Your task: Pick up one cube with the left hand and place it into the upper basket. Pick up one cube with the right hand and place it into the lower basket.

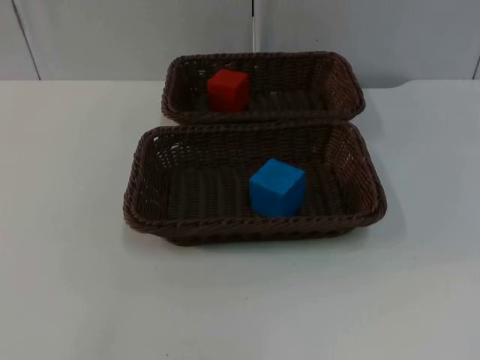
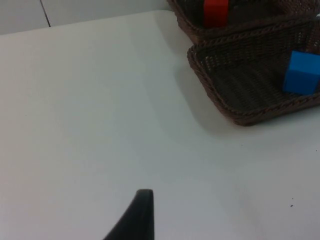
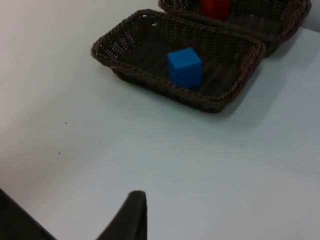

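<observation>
White tabletop (image 1: 75,285) runs bare and smooth from the near edge outward, with a few tiny dark specks on it in my right wrist view. My left hand (image 2: 142,210) hangs over that bare white surface, well apart from the baskets; one black fingertip is all I see of it, so I cannot tell whether it is open or closed. My right hand (image 3: 132,212) hangs over the bare tabletop too, on the near side of the baskets, and it is open.

Further out sits the lower basket (image 1: 142,180), dark brown woven wicker, rectangular, lying flat. The blue cube (image 1: 277,187) rests on its floor, right of the middle and toward the near wall.

Just beyond it, their long rims touching or nearly so, stands the upper basket (image 1: 341,75), the same brown weave. The red cube (image 1: 228,90) sits inside it, left of the middle.

Behind the baskets the tabletop ends at the grey partition wall (image 1: 112,37), made of flat panels with thin vertical seams between them.
</observation>
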### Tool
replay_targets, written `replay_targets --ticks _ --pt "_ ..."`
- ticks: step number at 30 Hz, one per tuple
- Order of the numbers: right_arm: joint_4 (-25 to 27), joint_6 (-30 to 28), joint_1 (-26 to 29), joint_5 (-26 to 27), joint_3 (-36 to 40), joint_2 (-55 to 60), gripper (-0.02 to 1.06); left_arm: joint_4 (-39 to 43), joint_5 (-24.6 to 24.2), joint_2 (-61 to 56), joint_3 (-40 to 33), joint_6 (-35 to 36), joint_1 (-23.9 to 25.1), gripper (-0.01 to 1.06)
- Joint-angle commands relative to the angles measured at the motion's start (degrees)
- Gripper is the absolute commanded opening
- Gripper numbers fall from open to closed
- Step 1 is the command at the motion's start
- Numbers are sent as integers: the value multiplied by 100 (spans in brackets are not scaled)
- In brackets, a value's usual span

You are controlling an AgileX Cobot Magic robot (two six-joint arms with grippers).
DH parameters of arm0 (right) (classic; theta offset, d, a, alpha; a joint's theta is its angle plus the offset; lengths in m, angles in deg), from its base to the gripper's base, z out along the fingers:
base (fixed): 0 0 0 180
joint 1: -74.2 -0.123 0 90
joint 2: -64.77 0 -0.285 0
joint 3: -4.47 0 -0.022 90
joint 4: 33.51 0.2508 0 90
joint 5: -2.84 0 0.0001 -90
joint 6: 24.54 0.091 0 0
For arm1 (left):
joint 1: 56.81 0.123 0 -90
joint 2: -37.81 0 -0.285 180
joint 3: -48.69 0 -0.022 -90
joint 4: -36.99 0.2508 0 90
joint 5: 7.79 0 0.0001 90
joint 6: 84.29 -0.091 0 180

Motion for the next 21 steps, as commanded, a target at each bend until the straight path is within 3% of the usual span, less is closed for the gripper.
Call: replay_targets --ticks 1,21 --pt "12 10 -24 16 35 -17 105 -43 -14 -28 -20 0 -19 105" --pt "12 10 -24 14 35 -17 105 -32 -14 -28 -20 0 -19 105"
